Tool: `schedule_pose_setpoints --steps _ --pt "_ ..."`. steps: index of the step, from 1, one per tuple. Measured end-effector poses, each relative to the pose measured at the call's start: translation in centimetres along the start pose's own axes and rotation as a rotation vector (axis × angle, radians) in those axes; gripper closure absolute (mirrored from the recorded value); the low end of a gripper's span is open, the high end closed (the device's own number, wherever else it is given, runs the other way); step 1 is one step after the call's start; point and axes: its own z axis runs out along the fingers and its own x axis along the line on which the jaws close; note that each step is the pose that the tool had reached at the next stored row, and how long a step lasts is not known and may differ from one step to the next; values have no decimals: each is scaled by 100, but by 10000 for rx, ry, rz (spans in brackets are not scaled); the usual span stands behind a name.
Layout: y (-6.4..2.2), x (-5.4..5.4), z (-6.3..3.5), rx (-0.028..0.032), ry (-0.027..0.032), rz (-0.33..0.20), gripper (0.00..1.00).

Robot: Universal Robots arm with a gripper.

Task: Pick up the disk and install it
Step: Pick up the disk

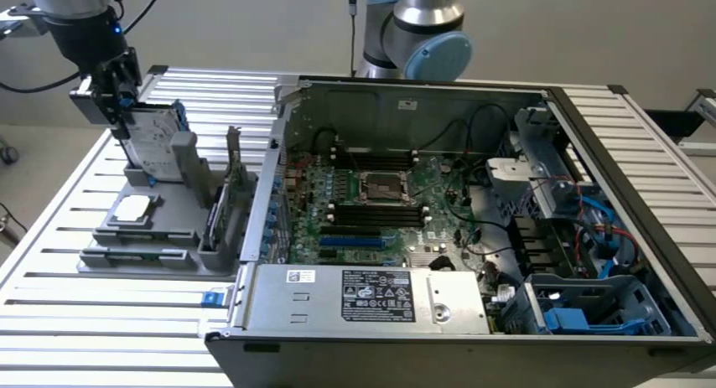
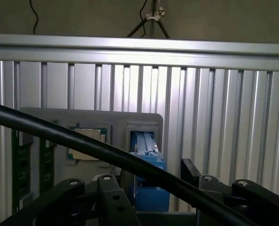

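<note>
A slatted aluminium desk [image 1: 50, 321] (pale, ribbed) stands before a plain beige wall [image 1: 246, 28] and carries an open computer case [image 1: 425, 103] and a grey fixture [image 1: 168, 237]. The disk [image 1: 160, 130] stands upright in that fixture, with the jaws released and spread either side of it.

My gripper [image 1: 119, 103] hangs over the far end of the holder [image 1: 168, 237], which sits on the table [image 1: 67, 321]. The disk [image 1: 159, 138] stands on edge in a slot straight beneath me, between my parted fingers [image 2: 112, 195]. Just beside the disk, farther along the holder, the processor chip [image 1: 134, 208] lies flat in its recess. The circuit boards [image 2: 21, 169] stand beyond the chip. Well off to the exterior view's right of my tool stands the computer case [image 1: 448, 95], with the power-supply box [image 1: 370, 296] inside along its near edge.
</note>
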Motion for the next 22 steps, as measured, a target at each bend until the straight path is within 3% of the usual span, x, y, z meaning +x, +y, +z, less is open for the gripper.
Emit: schedule_pose_setpoints --steps 6,22 --pt "-10 -3 6 36 1 2 40" --pt "-11 -19 18 47 2 2 40"
